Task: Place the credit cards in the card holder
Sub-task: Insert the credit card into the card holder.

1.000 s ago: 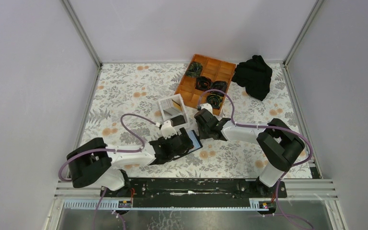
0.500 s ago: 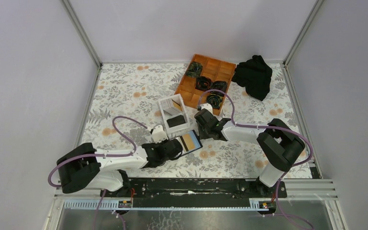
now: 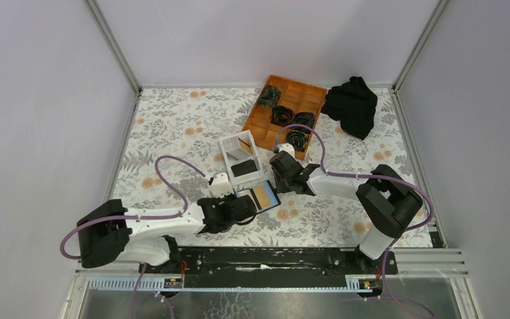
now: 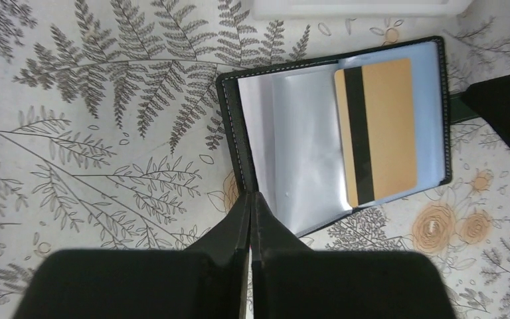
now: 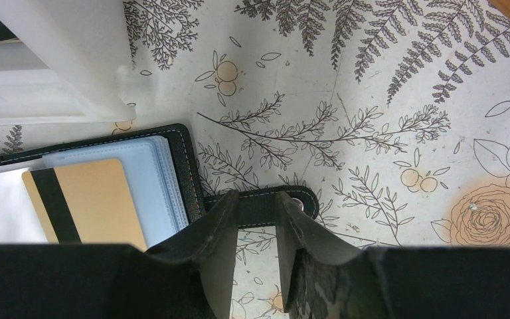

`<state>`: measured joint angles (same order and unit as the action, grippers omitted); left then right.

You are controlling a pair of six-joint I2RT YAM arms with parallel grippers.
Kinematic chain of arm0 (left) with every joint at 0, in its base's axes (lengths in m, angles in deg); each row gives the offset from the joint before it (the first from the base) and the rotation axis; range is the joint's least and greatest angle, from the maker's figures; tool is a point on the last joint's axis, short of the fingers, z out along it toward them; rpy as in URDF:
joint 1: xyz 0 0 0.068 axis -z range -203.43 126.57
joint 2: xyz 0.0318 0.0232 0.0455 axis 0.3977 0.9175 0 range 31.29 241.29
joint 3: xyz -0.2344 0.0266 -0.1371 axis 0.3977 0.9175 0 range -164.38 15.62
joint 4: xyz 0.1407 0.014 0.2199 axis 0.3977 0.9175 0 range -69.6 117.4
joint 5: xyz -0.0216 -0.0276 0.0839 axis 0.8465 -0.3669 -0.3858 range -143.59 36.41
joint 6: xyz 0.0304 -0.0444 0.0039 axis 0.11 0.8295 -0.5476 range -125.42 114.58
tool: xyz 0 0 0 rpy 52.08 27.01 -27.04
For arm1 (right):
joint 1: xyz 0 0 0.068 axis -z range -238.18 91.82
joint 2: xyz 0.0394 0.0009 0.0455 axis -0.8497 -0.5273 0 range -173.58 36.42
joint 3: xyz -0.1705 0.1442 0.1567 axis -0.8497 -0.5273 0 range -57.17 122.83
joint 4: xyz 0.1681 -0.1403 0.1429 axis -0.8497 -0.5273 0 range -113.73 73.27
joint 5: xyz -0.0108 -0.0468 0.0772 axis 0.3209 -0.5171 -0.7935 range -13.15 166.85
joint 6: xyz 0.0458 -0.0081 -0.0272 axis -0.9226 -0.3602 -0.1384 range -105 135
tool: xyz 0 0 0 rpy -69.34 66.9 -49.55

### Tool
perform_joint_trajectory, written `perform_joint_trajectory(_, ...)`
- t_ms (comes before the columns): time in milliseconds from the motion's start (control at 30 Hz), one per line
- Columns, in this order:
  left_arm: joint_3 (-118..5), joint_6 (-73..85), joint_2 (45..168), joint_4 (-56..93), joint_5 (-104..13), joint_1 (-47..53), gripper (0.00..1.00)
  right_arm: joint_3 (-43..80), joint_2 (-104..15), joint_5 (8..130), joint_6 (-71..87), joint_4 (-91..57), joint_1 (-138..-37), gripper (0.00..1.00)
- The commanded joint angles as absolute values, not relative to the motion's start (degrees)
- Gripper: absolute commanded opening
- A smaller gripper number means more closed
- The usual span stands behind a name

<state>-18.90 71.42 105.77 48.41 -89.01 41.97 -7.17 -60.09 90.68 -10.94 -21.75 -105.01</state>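
Observation:
The black card holder [image 3: 265, 199] lies open on the flowered table, its clear sleeves up. An orange-tan credit card [image 4: 375, 129] with a black stripe rests on the sleeves of its right half, also seen as the card [image 5: 86, 196] in the right wrist view. My left gripper [image 4: 251, 197] is shut, its tips just above the holder's left edge with nothing seen between them. My right gripper [image 5: 257, 199] stands open, one fingertip on each side of a stretch of the holder's strap tab [image 5: 305, 201]. A light blue card does not show.
A white open-topped box [image 3: 240, 156] stands just behind the holder, close to both grippers. Farther back are an orange wooden compartment tray [image 3: 285, 109] with dark rolled items and a black cloth [image 3: 352, 105].
My left gripper has shut and drawn back toward its base, off the holder. The orange-tan card now shows lying in the holder. The right arm has not moved.

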Motion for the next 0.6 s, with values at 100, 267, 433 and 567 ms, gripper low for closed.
perform_joint_trajectory(100,-23.44,70.08,103.00,55.41,-97.07,44.46,0.00,-9.65,-65.27,88.02,-11.89,-21.84,-105.19,0.34)
perform_joint_trajectory(267,-26.61,67.37,107.05,55.37,-99.22,46.57,0.00,-9.45,-65.39,87.82,-11.83,-21.91,-105.20,0.34)
perform_joint_trajectory(433,-29.32,63.48,111.85,53.99,-100.00,46.98,0.00,-9.53,-65.34,87.93,-11.81,-21.92,-105.20,0.34)
perform_joint_trajectory(567,-28.73,60.72,114.66,49.11,-99.65,46.99,0.00,-9.62,-65.19,87.84,-11.77,-21.95,-105.19,0.34)
